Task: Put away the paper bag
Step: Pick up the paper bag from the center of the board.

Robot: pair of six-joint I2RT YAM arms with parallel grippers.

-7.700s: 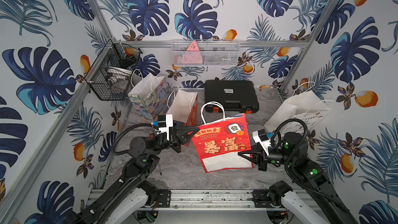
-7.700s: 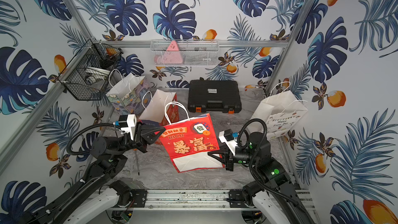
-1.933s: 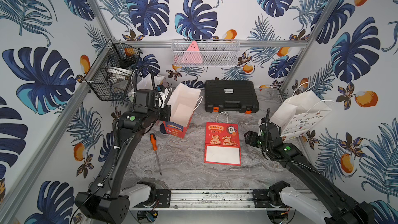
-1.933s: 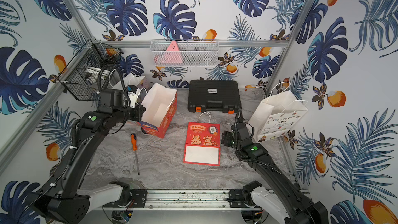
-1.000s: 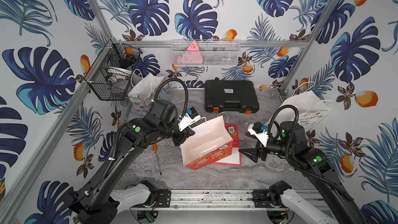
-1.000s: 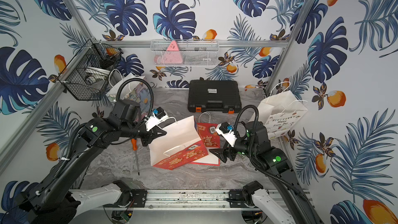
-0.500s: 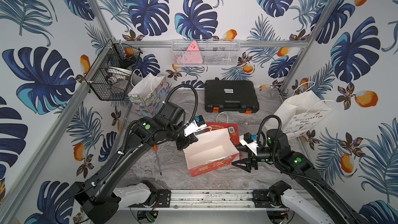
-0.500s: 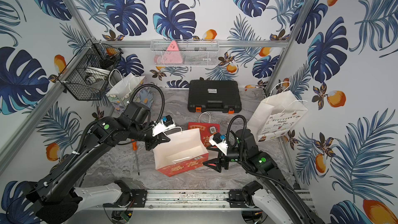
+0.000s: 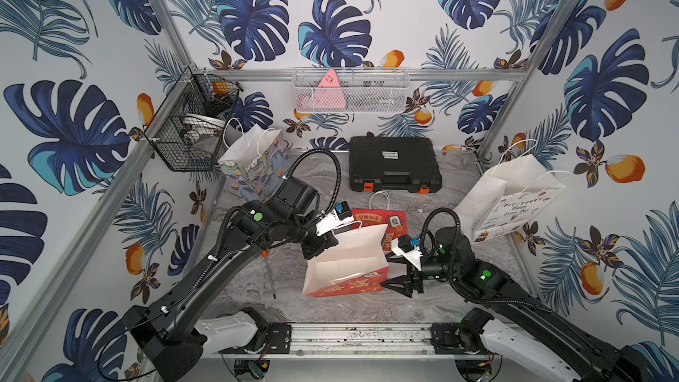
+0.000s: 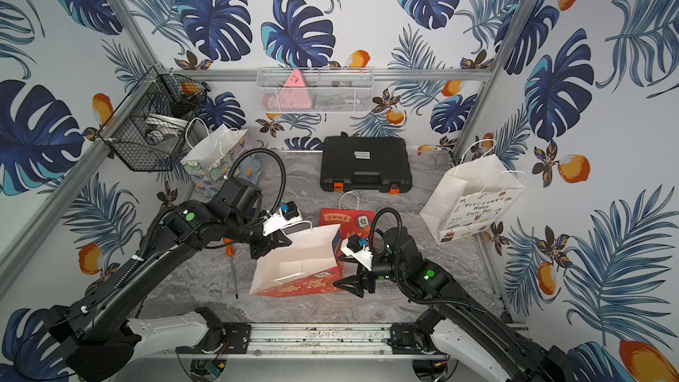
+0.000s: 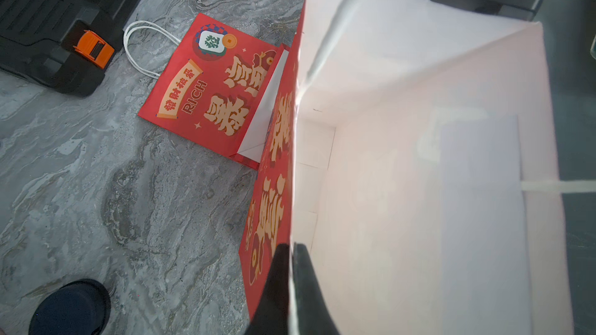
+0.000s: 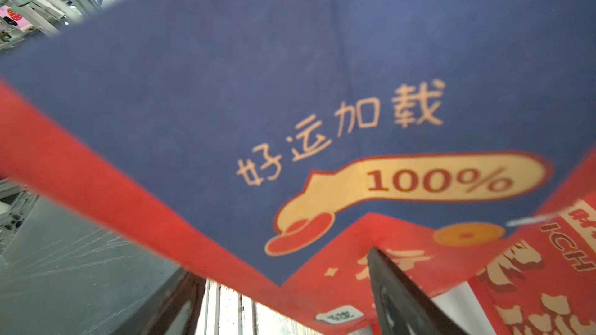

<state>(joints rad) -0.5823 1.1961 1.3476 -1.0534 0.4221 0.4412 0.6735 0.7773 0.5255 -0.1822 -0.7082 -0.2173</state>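
Note:
An open red paper bag (image 9: 345, 264) (image 10: 297, 270), white inside, leans at the table's front middle. My left gripper (image 9: 319, 248) (image 10: 272, 245) is shut on its upper left rim; in the left wrist view the left gripper (image 11: 292, 249) pinches the paper edge beside the white inside (image 11: 419, 156). My right gripper (image 9: 398, 277) (image 10: 351, 281) is open at the bag's lower right corner, and the bag's blue and red side (image 12: 290, 91) fills the right wrist view between its fingers (image 12: 396, 291). A second red paper bag (image 9: 385, 219) (image 11: 206, 91) lies flat behind.
A black tool case (image 9: 395, 163) sits at the back. A floral bag (image 9: 253, 165) stands back left and a white bag (image 9: 510, 200) at the right wall. A screwdriver (image 9: 270, 275) lies left of the open bag. Wire baskets (image 9: 191, 130) (image 9: 351, 91) hang on the walls.
My left arm has carried the open bag forward and right, settling it in front of the flat bag. My right gripper has moved in to the bag's lower right corner, jaws much wider.

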